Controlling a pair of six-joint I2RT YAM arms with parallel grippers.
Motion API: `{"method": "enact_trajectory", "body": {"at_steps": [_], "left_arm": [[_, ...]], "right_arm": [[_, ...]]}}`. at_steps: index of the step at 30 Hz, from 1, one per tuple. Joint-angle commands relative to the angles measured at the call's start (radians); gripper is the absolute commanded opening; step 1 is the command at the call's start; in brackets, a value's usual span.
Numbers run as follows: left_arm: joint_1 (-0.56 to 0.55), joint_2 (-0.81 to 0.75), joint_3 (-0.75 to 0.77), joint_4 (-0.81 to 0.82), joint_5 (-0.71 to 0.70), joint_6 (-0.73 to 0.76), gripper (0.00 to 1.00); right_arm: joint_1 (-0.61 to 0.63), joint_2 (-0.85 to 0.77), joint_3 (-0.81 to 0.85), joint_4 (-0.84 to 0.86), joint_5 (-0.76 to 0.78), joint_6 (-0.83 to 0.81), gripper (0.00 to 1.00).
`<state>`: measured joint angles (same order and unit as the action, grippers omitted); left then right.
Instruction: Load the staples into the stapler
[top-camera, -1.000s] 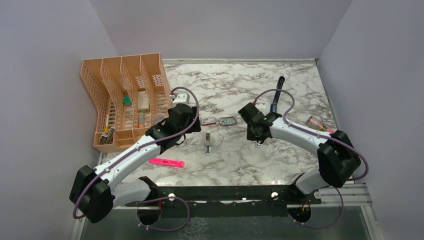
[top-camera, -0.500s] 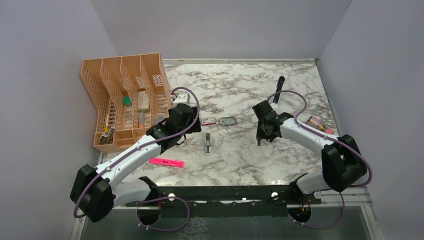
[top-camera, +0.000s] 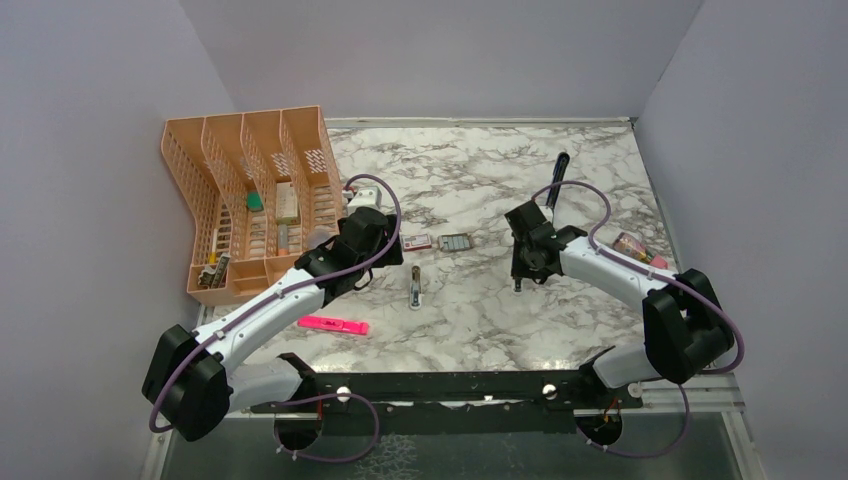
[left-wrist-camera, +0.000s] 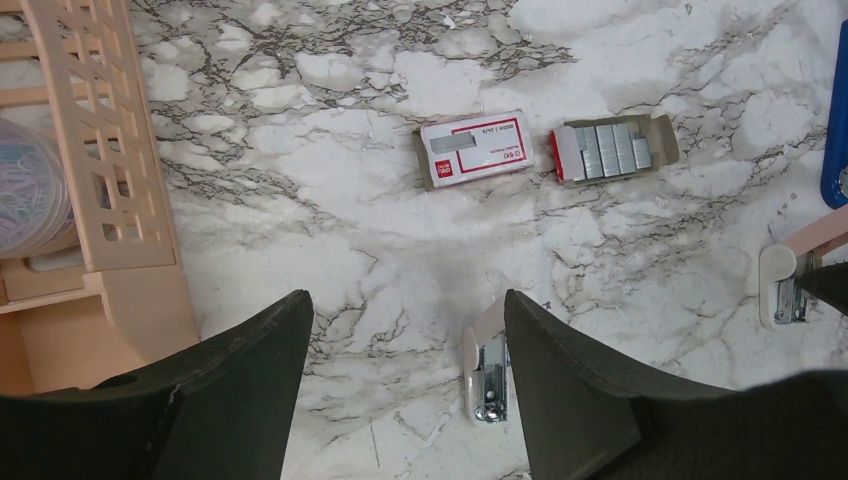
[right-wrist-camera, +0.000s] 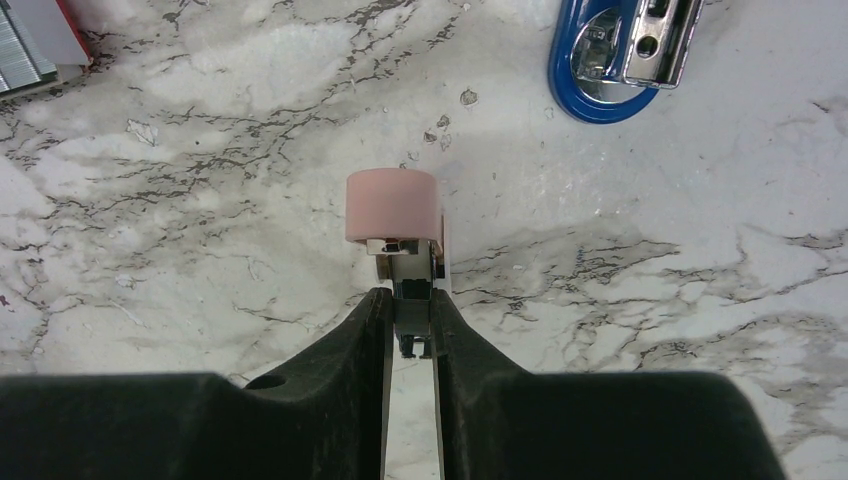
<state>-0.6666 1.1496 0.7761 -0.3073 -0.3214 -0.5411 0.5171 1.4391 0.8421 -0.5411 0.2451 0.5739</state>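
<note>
The left pincer (left-wrist-camera: 405, 300) stands open above the marble surface (left-wrist-camera: 300, 230), near the staples (left-wrist-camera: 612, 150). The right pincer (right-wrist-camera: 410, 300) is clamped on a small peach-pink piece (right-wrist-camera: 392, 205), near the blue stapler (right-wrist-camera: 600, 95).

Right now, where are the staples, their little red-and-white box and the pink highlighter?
staples (left-wrist-camera: 608, 150): left wrist view, middle of the grey block.
red-and-white box (left-wrist-camera: 476, 150): left wrist view, its top face.
pink highlighter (top-camera: 333, 325): top external view, middle of its body.
</note>
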Motion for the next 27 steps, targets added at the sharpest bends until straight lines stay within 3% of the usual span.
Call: {"method": "enact_trajectory", "body": {"at_steps": [1, 27], "left_arm": [[0.005, 0.006, 0.005, 0.021, 0.017, 0.003, 0.71], [0.005, 0.006, 0.007, 0.02, 0.018, 0.003, 0.71]], "right_arm": [[-0.002, 0.006, -0.013, 0.014, -0.005, -0.015, 0.24], [-0.004, 0.043, -0.015, 0.018, -0.043, -0.046, 0.23]]}}
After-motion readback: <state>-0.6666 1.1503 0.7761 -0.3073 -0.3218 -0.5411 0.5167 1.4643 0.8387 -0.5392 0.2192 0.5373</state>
